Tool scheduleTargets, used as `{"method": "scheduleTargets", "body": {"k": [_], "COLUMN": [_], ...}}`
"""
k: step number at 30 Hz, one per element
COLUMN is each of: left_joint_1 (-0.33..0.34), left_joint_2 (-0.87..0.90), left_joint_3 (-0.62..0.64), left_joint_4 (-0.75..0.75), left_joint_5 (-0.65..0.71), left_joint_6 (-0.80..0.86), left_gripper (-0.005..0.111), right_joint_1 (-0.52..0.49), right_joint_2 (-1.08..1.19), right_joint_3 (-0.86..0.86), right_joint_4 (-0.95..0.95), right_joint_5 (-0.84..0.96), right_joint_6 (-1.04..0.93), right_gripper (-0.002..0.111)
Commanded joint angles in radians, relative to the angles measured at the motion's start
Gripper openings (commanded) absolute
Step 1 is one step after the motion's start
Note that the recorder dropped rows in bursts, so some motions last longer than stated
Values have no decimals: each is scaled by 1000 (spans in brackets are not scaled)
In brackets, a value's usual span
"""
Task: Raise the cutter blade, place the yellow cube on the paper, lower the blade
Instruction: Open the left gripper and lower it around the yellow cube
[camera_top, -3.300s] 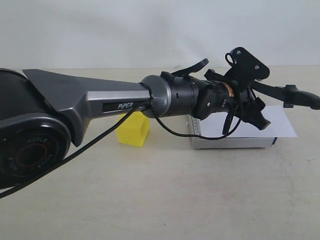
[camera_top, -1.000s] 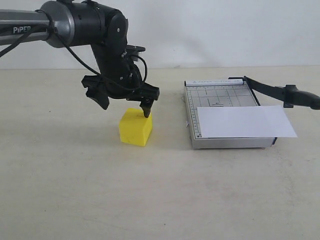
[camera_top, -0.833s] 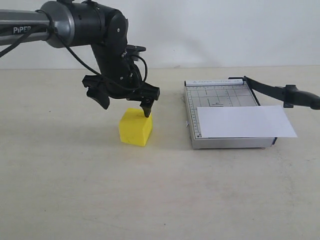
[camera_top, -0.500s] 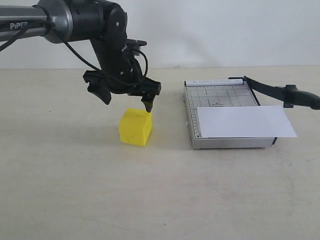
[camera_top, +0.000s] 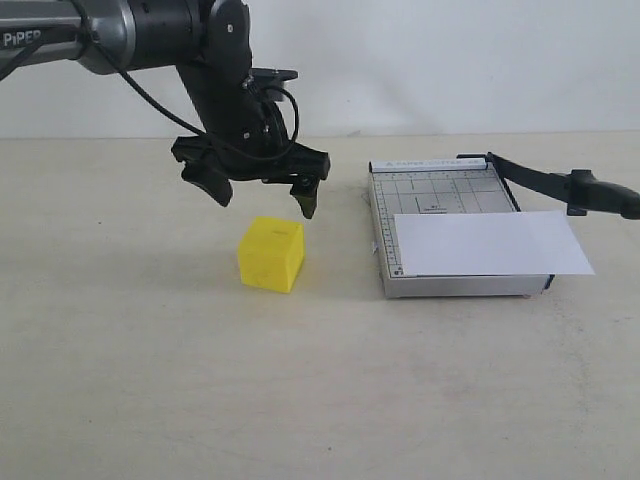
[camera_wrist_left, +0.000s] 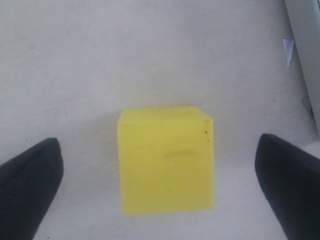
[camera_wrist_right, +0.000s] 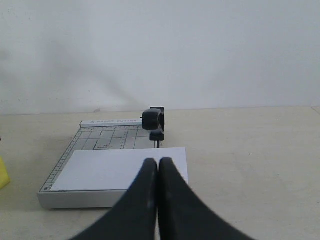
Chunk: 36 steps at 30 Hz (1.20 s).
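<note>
The left end effector (camera_top: 265, 200) hangs spread wide just above the yellow cube (camera_top: 270, 254), which sits untouched on the bench (camera_top: 150, 380) near the paper (camera_top: 490, 243) and the raised cutter blade (camera_top: 545, 181), while the right end effector (camera_wrist_right: 158, 172) is pressed closed on nothing.

The black left gripper (camera_top: 265, 200), seen a few seconds earlier stretched across beside the grey gridded paper-cutter base (camera_top: 445, 190), has been brought over the bright yellow solid cube (camera_top: 271, 254) and, within the last second, lifted clear of its top and shifted slightly towards the cutter.
</note>
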<state>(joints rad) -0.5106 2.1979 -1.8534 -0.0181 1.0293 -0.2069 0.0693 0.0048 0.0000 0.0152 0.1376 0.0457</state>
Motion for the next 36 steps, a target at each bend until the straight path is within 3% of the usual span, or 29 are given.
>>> {"method": "scheduleTargets", "body": {"k": [1, 36], "left_joint_1": [-1, -1], "left_joint_2": [-11, 44], "left_joint_3": [-5, -5], "left_joint_4": [2, -25], "left_joint_5": [-13, 32], "left_joint_6": [5, 2], "left_gripper": [98, 98], "right_joint_1": [-1, -1], "right_joint_2": [-5, -5], "right_joint_3": [0, 0], "right_joint_4": [-2, -2], "right_joint_5": [-9, -9], "right_joint_6": [-1, -1], "right_gripper": [0, 0]}}
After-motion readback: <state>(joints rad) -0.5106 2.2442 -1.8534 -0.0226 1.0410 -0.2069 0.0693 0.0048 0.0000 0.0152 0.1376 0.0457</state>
